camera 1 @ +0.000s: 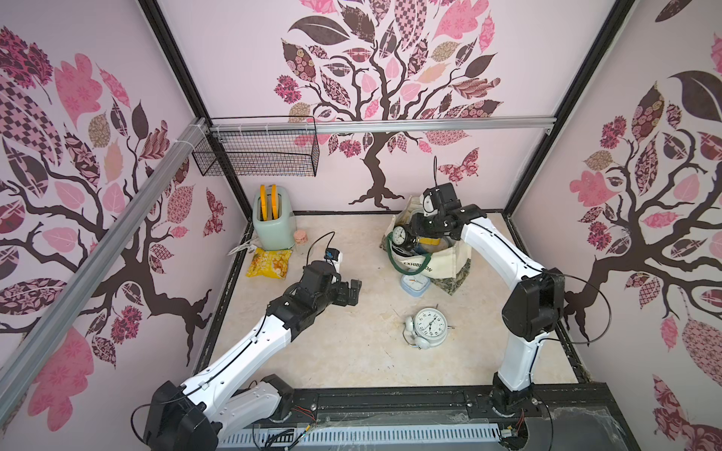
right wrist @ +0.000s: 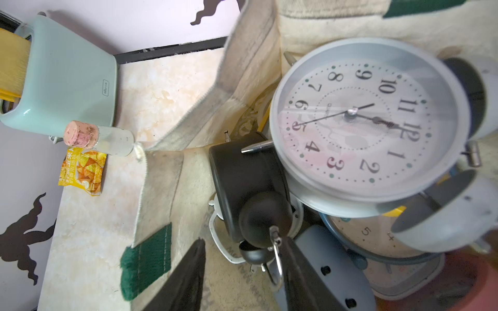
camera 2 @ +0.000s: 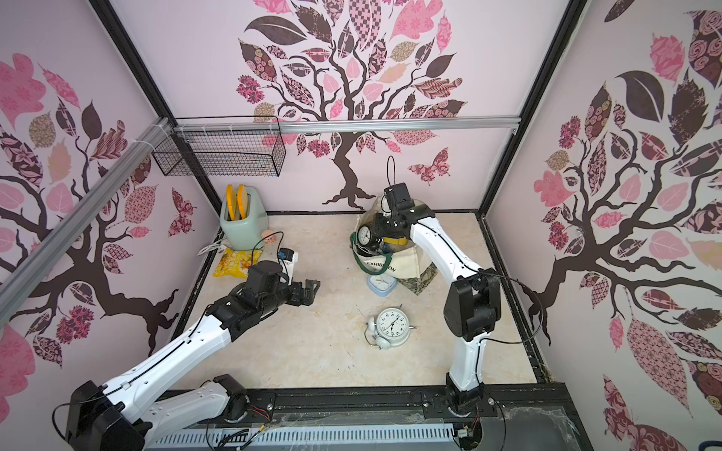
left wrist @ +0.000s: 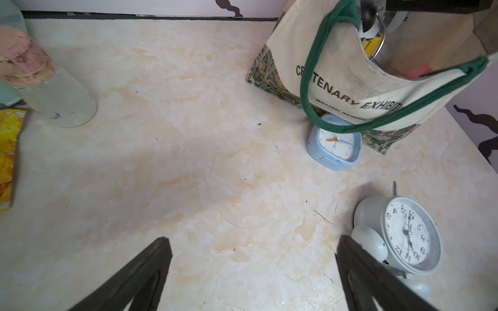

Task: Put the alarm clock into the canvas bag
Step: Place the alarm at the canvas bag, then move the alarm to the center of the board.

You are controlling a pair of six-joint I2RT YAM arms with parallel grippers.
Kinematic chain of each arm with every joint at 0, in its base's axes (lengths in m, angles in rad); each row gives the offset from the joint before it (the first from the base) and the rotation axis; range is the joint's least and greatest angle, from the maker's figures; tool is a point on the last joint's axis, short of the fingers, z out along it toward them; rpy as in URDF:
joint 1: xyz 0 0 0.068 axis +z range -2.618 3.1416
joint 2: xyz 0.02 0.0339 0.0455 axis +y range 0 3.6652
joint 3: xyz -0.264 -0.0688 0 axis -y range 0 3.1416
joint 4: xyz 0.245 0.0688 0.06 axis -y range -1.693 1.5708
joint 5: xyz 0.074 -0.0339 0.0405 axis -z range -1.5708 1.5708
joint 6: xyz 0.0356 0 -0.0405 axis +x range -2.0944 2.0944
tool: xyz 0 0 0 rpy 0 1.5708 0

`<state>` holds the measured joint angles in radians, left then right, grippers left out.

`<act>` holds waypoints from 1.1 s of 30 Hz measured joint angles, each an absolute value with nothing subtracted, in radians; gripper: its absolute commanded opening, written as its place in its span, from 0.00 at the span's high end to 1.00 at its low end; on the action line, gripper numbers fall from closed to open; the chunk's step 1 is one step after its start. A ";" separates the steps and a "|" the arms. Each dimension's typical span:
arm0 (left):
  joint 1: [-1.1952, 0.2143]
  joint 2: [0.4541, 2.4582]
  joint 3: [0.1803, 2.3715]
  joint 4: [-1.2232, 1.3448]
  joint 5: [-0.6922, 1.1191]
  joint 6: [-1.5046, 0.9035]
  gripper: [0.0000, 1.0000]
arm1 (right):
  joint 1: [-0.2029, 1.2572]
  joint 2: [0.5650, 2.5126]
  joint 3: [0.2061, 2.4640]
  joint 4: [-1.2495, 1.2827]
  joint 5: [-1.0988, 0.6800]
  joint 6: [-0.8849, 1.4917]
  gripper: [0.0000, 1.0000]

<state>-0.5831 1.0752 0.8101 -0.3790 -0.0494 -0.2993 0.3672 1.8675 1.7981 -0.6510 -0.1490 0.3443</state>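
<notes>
The canvas bag (camera 1: 449, 261) (camera 2: 406, 265) stands at the back right, cream with green handles and its mouth open. A black alarm clock (camera 1: 400, 236) (right wrist: 242, 172) lies in that mouth on top of other clocks, next to a white twin-bell clock (right wrist: 363, 118). My right gripper (camera 1: 412, 240) (right wrist: 244, 242) hangs over the bag mouth, open; the black clock's metal loop lies against one finger. A white twin-bell clock (camera 1: 429, 325) (left wrist: 404, 234) lies on the table. A small blue square clock (camera 1: 415, 284) (left wrist: 334, 142) leans against the bag's front. My left gripper (camera 1: 353, 291) (left wrist: 253, 238) hovers mid-table, open and empty.
A mint toaster (camera 1: 272, 224) stands at the back left, with a corked glass bottle (camera 1: 301, 236) and a yellow snack packet (camera 1: 269, 263) beside it. A black wire basket (camera 1: 258, 150) hangs from the back rail. Walls close the table on three sides.
</notes>
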 measured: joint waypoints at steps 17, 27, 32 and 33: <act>-0.875 1.240 0.859 -0.446 0.078 -0.175 0.02 | 0.367 1.311 1.344 -0.545 -0.116 0.451 0.00; -1.053 1.462 0.954 -0.486 0.062 -0.181 0.02 | 0.364 0.992 0.970 -0.622 -0.100 0.528 0.00; -1.058 1.534 0.958 -0.476 0.017 -0.260 0.02 | 0.363 0.957 0.794 -0.622 -0.130 0.573 0.00; -1.058 1.545 0.959 -0.472 0.008 -0.273 0.02 | 0.363 0.958 0.772 -0.620 -0.135 0.578 0.00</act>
